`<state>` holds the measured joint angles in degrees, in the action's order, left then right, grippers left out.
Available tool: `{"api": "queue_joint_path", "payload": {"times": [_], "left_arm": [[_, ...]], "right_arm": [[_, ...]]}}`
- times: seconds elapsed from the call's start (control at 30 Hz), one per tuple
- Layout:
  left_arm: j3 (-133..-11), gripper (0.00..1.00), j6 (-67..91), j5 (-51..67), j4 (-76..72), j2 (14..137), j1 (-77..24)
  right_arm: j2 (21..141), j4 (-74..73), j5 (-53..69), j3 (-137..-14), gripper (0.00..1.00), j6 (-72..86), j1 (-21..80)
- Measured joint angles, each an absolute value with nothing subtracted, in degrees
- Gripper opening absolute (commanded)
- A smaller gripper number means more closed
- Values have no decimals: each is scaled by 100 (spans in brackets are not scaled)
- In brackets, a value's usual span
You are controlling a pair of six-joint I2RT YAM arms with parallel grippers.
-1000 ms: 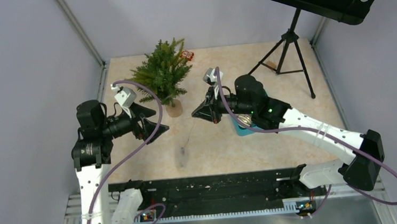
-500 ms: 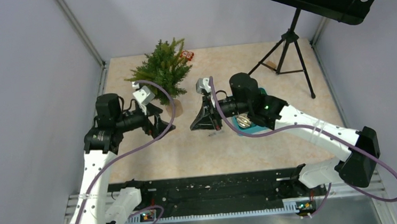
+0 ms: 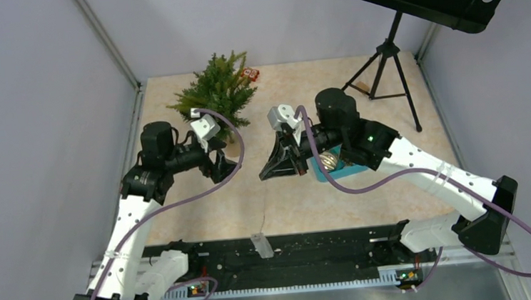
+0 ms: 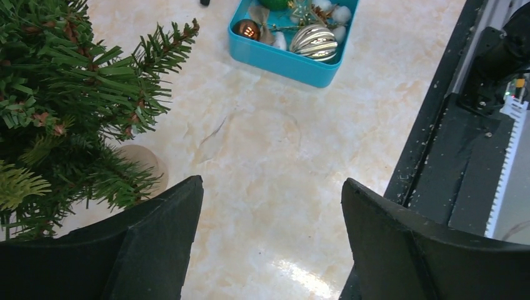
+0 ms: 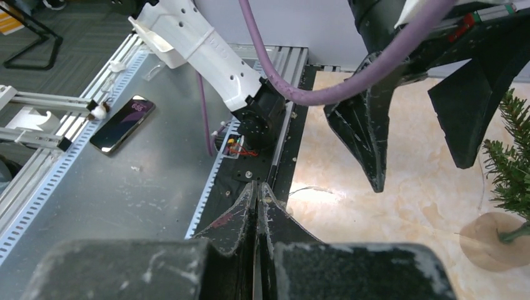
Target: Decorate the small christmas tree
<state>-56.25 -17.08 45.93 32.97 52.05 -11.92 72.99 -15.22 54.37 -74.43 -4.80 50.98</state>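
Note:
The small christmas tree [image 3: 218,96] stands at the back left on a round brown base [image 3: 232,147]; no ornaments show on it. My left gripper [image 3: 226,169] is open and empty just in front of the base, with the tree [image 4: 62,94] at the left of its view. My right gripper [image 3: 263,175] is shut on a thin thread [image 5: 312,189]. A blurred pale ornament [image 3: 261,245] hangs from the thread near the table's front edge. In the right wrist view the shut fingertips [image 5: 257,185] point at the black rail.
A blue tray [image 4: 281,61] holds a silver ribbed ball [image 4: 314,40], a copper ball [image 4: 247,28] and other ornaments; my right arm partly covers it [image 3: 322,176]. A black tripod music stand [image 3: 384,62] stands back right. A small red item [image 3: 250,73] lies behind the tree.
My left gripper has moved a little right and down near the tree's base. My right gripper has swung and risen a little. The hanging ornament has swung from mid-table toward the front edge.

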Motion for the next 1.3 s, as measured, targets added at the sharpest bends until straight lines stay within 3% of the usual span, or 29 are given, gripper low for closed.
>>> {"api": "queue_joint_path", "payload": {"times": [0.1, 0.37, 0.57, 0.73, 0.8, 0.9, 1.13, 1.3], "left_arm": [[-5623, 76, -1776, 4547, 3295, 5269, -1192], [-5798, 89, -2438, 4372, 3721, 5081, -1194], [-5953, 90, -2703, 4639, 3854, 4751, -1194], [-5955, 90, -2436, 5078, 3671, 5207, -1334], [-5935, 71, -2274, 5081, 3551, 5411, -1446], [-5927, 3, -2027, 5089, 3391, 5502, -1522], [-5988, 0, -1929, 4984, 3433, 5446, -1542], [-6661, 0, -1920, 3076, 3800, 5061, -1553]], "right_arm": [[7290, -1603, 5470, -7472, 0, -548, 5098], [7290, -2226, 5415, -7618, 0, -899, 5100], [7290, -2578, 5376, -7867, 0, -1079, 5100], [7279, -2674, 5419, -7889, 0, -1103, 5100], [7279, -2692, 5443, -7889, 0, -1098, 5100], [7279, -2668, 5509, -7889, 0, -1074, 5100], [7207, -2659, 5269, -7872, 0, -1041, 5100], [6834, -2440, 4093, -7607, 0, -764, 5120]]}}
